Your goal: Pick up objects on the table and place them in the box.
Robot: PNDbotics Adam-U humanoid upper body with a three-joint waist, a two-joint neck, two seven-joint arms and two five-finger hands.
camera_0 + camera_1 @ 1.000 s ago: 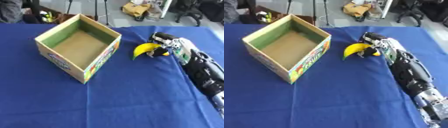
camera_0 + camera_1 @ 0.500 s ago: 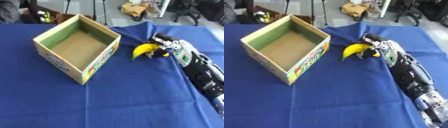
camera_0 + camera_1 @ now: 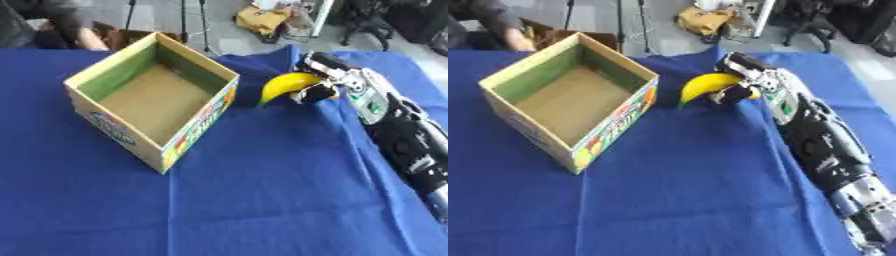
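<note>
Left eye view. The right hand (image 3: 337, 82) has its fingers curled around the stem end of a yellow curved banana (image 3: 287, 84), whose free tip points down and away from the palm toward the box. The open-topped cardboard box with green inner walls and printed sides (image 3: 199, 70) stands to the left of the hand, near but apart from the banana's tip; nothing shows on its brown floor. In my judgement the step in hand is the carry to the box. To do it well, the fruit should be raised until its drooping tip is above the nearest rim, carried across to the middle of the opening, and released only once it is inside the walls; a low approach risks the tip striking the near corner and shoving the box along the blue cloth-covered table (image 3: 262, 200).

Right eye view. The forearm comes in from the lower right and runs diagonally up to the hand, nearly straight, with the wrist in line. The back of the hand faces up and the banana projects from its left side. Whether the banana's tip touches the cloth cannot be told. The left hand shows in neither view.
</note>
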